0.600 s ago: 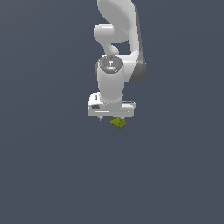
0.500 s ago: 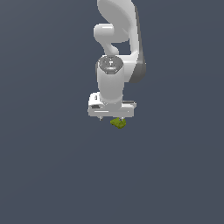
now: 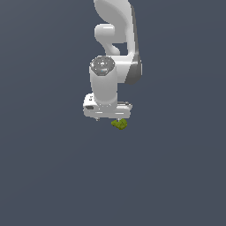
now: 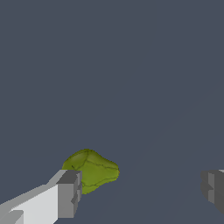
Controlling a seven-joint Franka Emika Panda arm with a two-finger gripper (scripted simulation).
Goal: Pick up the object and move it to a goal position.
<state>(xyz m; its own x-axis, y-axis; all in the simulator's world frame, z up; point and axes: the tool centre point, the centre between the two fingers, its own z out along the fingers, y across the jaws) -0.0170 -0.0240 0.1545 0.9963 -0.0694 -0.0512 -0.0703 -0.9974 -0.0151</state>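
The object [image 3: 119, 124] is a small olive-green lumpy blob lying on the dark grey floor, just below the white hand in the exterior view and toward that view's right end of it. My gripper [image 3: 108, 117] hangs straight down over it, and the hand hides most of the fingers there. In the wrist view the gripper [image 4: 141, 190] is open, with the two grey fingertips [image 4: 70, 192] set wide apart. The object [image 4: 94, 170] lies close against one fingertip, which covers part of it, and far from the other. Nothing is held.
A flat, uniform dark grey floor [image 3: 176, 176] fills both views. The white arm [image 3: 115, 39] rises above the gripper to the top edge of the exterior view. No other things show.
The hand and wrist have shifted slightly toward the exterior view's left. The object lies where it was.
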